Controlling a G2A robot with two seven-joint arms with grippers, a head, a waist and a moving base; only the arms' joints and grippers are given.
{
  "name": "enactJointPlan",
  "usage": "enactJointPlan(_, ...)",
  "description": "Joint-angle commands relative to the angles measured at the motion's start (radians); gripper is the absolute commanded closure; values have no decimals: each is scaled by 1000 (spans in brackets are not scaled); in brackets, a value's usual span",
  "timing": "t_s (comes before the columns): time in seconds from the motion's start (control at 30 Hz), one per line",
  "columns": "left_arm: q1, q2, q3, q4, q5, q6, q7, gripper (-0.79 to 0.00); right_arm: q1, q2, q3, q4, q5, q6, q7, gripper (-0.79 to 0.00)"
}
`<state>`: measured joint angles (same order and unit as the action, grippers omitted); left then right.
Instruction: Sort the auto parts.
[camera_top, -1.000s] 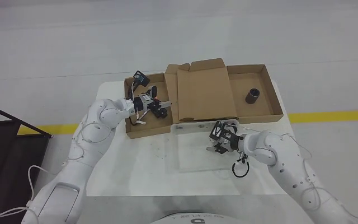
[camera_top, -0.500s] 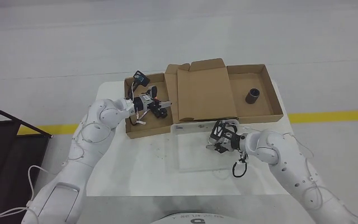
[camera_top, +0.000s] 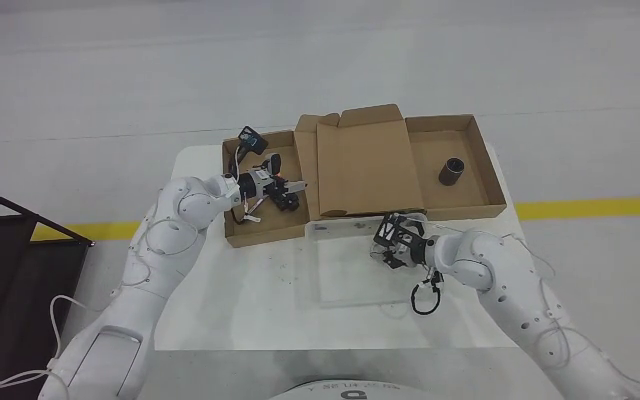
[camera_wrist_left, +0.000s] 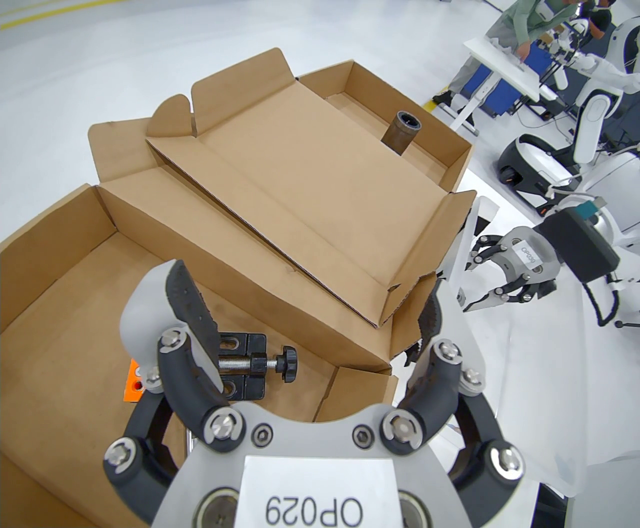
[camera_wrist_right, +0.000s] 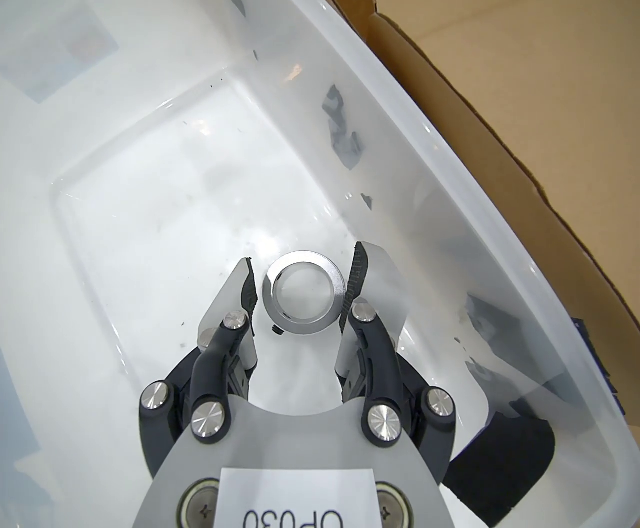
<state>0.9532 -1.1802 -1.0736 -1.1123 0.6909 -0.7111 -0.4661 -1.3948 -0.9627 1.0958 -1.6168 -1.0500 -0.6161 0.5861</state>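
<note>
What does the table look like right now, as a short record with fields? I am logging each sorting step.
Left gripper: open, over the left box, near the black clamp.
Right gripper: open, inside the clear bin, fingers either side of the metal ring.
Right box: holds a dark tube.

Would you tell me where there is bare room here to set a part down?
The right box floor is bare all around the cylinder. The bin floor is free beyond the ring and right gripper. The left box is crowded: the clamp and other parts lie by the left gripper.
</note>
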Motion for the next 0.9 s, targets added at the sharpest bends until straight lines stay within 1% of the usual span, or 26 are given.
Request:
enactJointPlan(0.0, 0, 0, 0, 0, 0, 0, 0, -785, 1, 0, -2, 1, -4, 3, 3, -388)
enactJointPlan(0.1, 0, 0, 0, 0, 0, 0, 0, -785, 4, -1, -6, 2, -11, 5, 6, -385)
enactJointPlan(0.27, 0, 0, 0, 0, 0, 0, 0, -785, 9, -1, -10, 3, -12, -1, 4, -351)
enactJointPlan(0.43, 0, 0, 0, 0, 0, 0, 0, -785, 6, 1, -1, 0, -6, -10, -3, -280)
enactJointPlan(0.53, 0, 0, 0, 0, 0, 0, 0, -785, 3, 3, 5, -4, -5, -12, -4, -222)
enactJointPlan(0.7, 0, 0, 0, 0, 0, 0, 0, -785, 4, 3, 4, -5, -8, 0, 11, -280)
enactJointPlan(0.87, 0, 0, 0, 0, 0, 0, 0, -785, 16, 1, -7, 3, -7, 10, 37, -280)
